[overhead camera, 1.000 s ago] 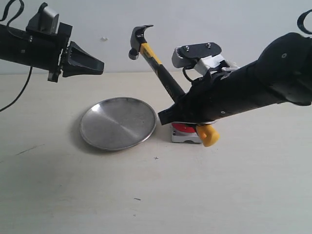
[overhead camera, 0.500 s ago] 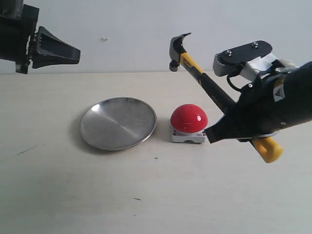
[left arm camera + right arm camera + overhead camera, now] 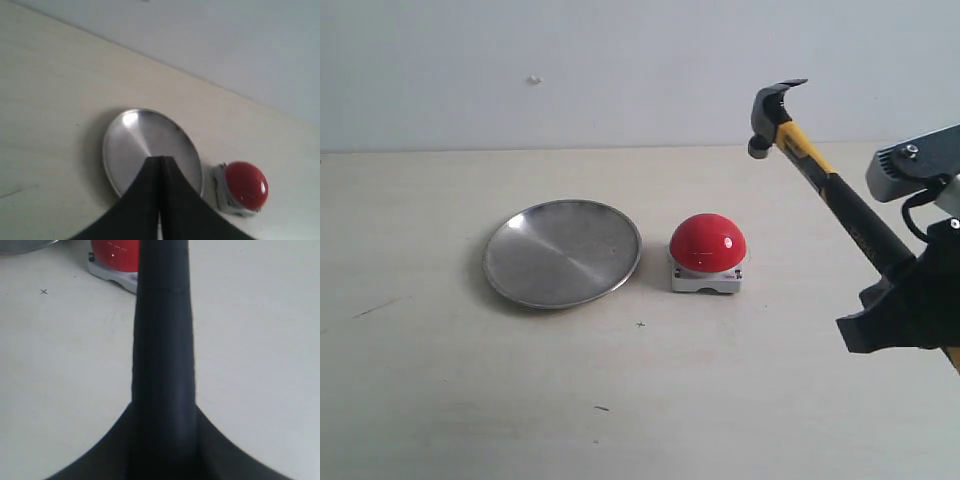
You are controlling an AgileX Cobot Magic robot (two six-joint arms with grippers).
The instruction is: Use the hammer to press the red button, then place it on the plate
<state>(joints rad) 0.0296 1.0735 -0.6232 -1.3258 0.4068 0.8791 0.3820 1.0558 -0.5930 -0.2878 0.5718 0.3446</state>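
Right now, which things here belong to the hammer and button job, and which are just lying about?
Job: hammer, clamped in the right gripper; red button; plate.
Just about: table, small cross mark on it, shut left gripper.

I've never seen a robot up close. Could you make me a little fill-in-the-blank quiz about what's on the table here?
The right gripper holds the hammer by its black ____.
The dome of the button is coloured ____.
In the exterior view, the button stands to the ____ of the plate.
The left gripper is ____, holding nothing.
Missing words: handle; red; right; shut.
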